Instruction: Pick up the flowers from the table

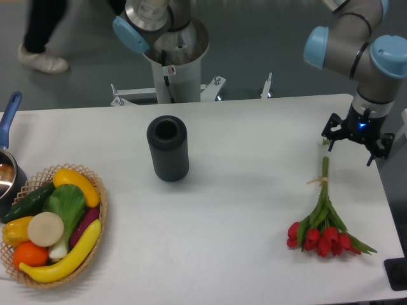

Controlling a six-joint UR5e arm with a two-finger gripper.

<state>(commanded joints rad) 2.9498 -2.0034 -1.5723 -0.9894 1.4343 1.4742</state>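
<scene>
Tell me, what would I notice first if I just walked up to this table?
Probably the flowers, bright red tulips lying at the right side of the white table, with the robot's gripper just above the stem ends. Next, the basket of colourful vegetables at the left edge, and the dark vase standing upright in the middle.

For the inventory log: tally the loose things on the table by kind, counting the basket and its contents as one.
Flowers (bunch of red tulips): 1
Dark cylinder (open-topped, upright): 1
Basket of vegetables: 1
Pot with blue handle, at the left edge: 1
Total: 4
The tool hovers above the stem ends and is not counted.
</scene>
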